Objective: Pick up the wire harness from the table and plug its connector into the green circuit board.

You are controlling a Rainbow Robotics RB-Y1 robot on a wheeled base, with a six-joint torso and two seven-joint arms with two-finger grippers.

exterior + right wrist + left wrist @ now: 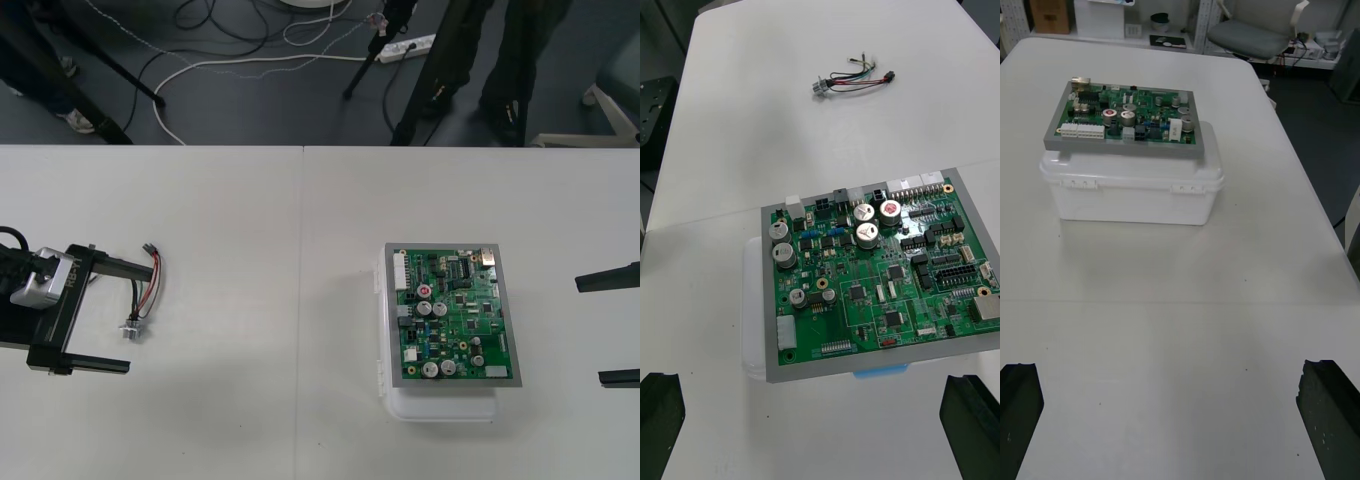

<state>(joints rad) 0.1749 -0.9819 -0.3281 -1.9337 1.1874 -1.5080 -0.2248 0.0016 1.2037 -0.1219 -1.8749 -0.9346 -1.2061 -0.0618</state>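
At the left side of the table (250, 420), the left gripper (138, 318) is spread wide, with the wire harness (147, 290) lying ungripped at its fingertips. Well apart sits the green circuit board (452, 315), with the right gripper (590, 331) spread beyond it. Pickup and plugging both remain.

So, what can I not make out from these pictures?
1. Front view: right end effector, body cut off by the edge.
2. Right wrist view: harness plug pins, too small.
3. Front view: whether the left end effector touches the wires; its finger overlaps them.
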